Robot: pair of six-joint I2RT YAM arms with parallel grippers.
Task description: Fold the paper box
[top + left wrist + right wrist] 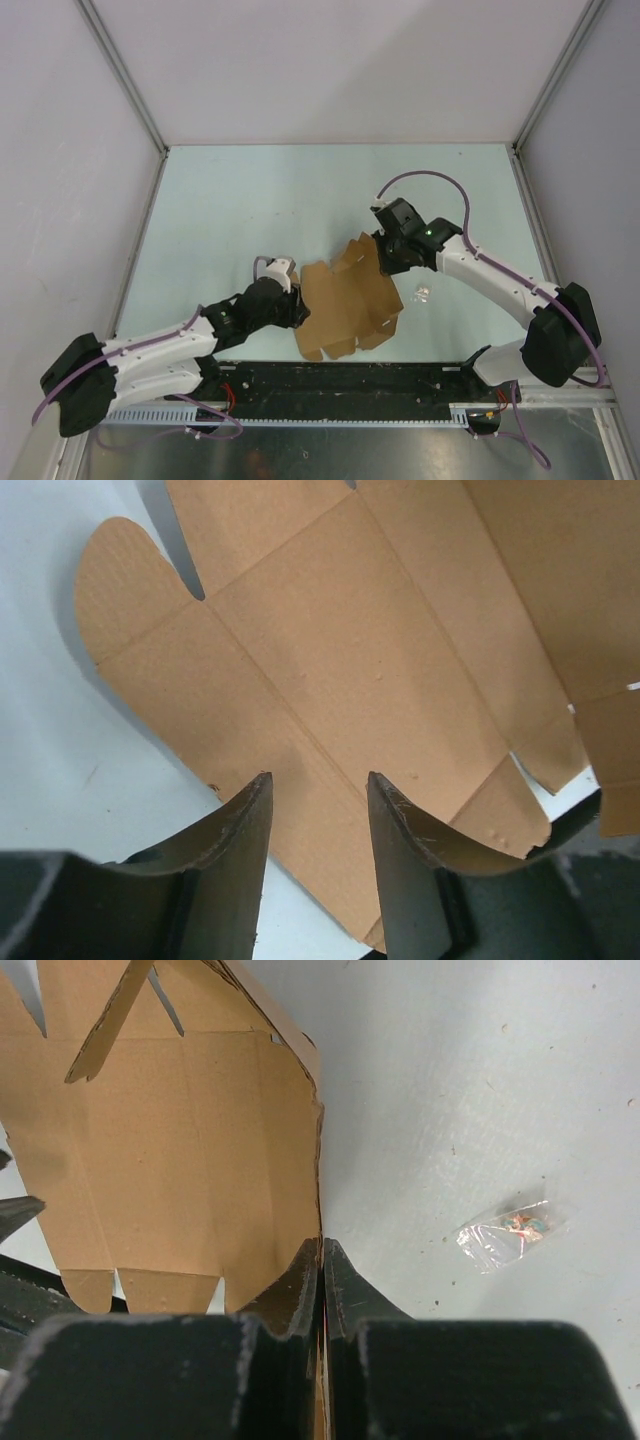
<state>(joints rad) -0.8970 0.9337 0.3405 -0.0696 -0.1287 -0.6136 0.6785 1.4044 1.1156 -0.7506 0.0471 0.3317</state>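
1. Article: paper box point(347, 300), a brown cardboard sheet cut with tabs and creases, not yet box-shaped. It sits between the two arms at the near middle of the table point(230, 210). Its far right side is lifted off the surface and its near flaps lie low.
2. Hold, right: right gripper point(321, 1255) is clenched on a thin edge of the sheet, with the card pinched between its pads, and holds that side up.
3. Hold, left: left gripper point(318, 780) has its jaws parted, with card showing through the gap. It is poised at the near left panel beside a crease, and no clamp on anything can be seen.
4. Step in hand, as judged: an early fold, with one side held up while the other arm goes for a panel.
5. Next move calls for seating the left jaws on the panel edge and turning it along the crease while the right grip stays firm. Thin card could buckle off the line.
6. Sundry: plastic scrap point(510, 1230) lies on the table to the right, apart from the sheet.
7. Not made out:
   - whether the sheet's edge lies between the left fingers or only beneath them;
   - the far tabs, cut off in the left wrist view;
   - the underside of the sheet.
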